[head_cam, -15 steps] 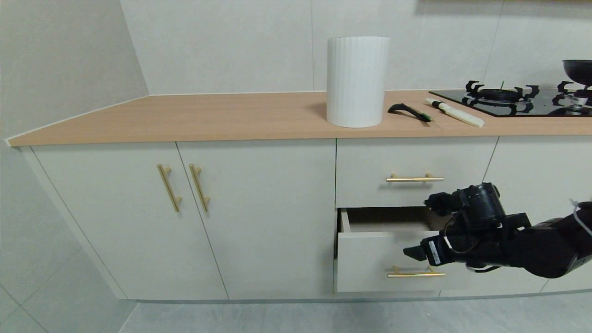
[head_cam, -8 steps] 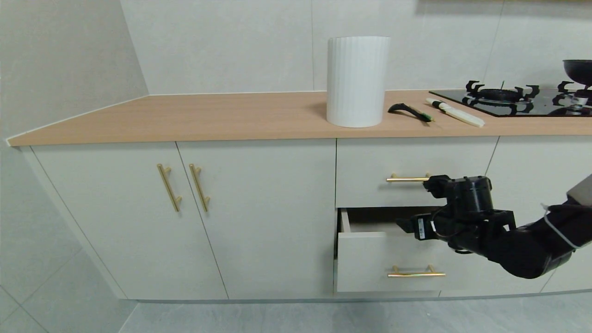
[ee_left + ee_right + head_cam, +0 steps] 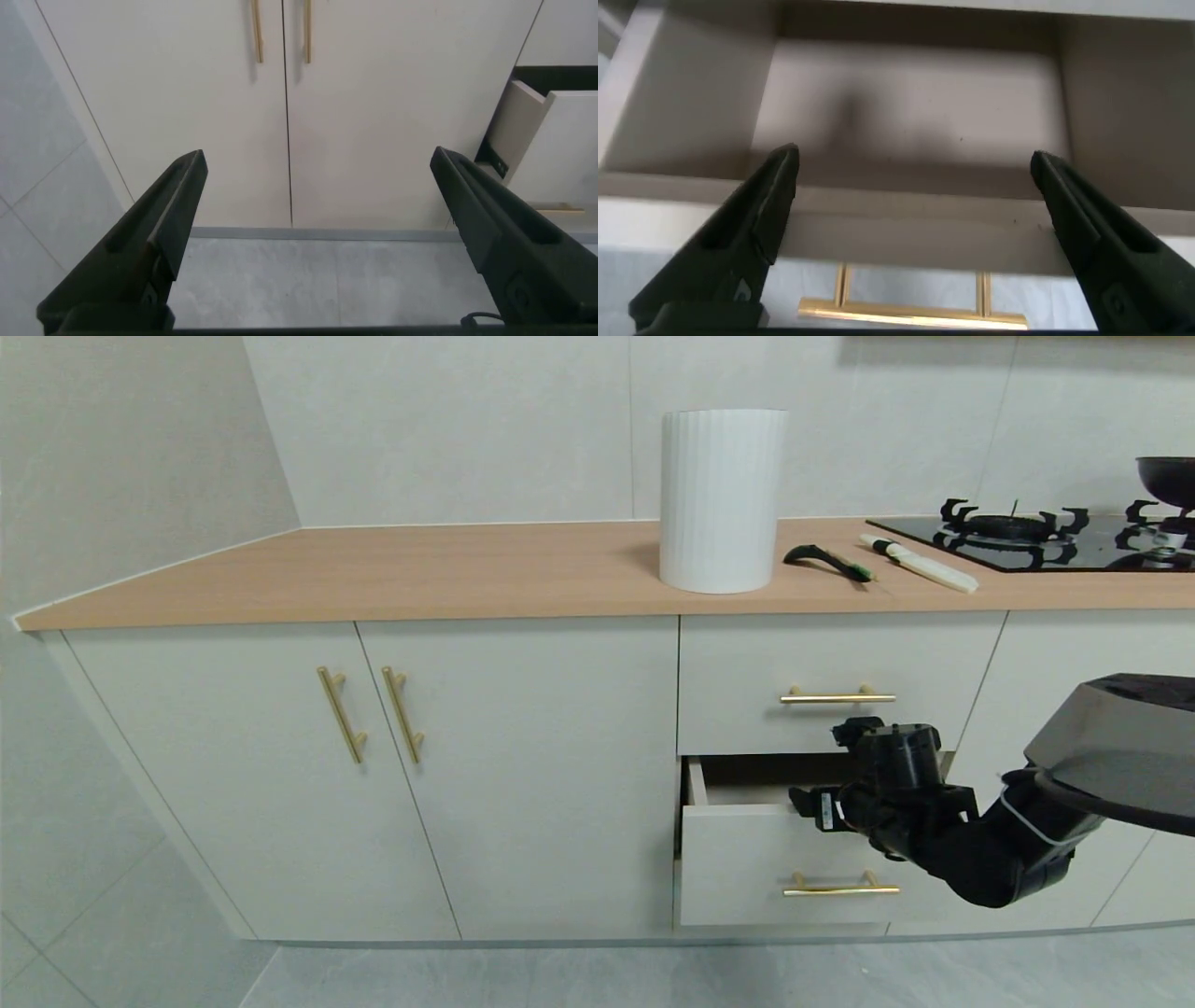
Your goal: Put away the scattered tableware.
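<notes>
The fingers point(image 3: 761, 219) of the right gripper point(image 3: 913, 161) are spread wide apart with nothing between them. In the head view the right gripper point(image 3: 826, 763) sits at the top edge of the drawer point(image 3: 747, 859), the lower of two under the worktop point(image 3: 420, 574), which stands pulled out a short way. From the wrist, the drawer point(image 3: 915, 103) shows a bare pale bottom, and its gold handle point(image 3: 910, 313) lies below the front panel.

The left gripper point(image 3: 318, 159) also has its fingers point(image 3: 159, 233) spread and empty. It hangs low in front of the cupboard doors point(image 3: 280, 93), above the grey floor point(image 3: 308, 280).

The tableware lies on the worktop, toward its front edge and its right end. A black utensil point(image 3: 826, 560) with a green tip lies just right of a tall white ribbed canister point(image 3: 719, 499). A white knife point(image 3: 920, 563) lies near it, set at a slant, between the utensil and the black stove point(image 3: 1027, 537). The two pieces are close but apart. A dark pan point(image 3: 1167, 476) stands on the stove at the far right. The upper drawer point(image 3: 831, 672) is closed.
</notes>
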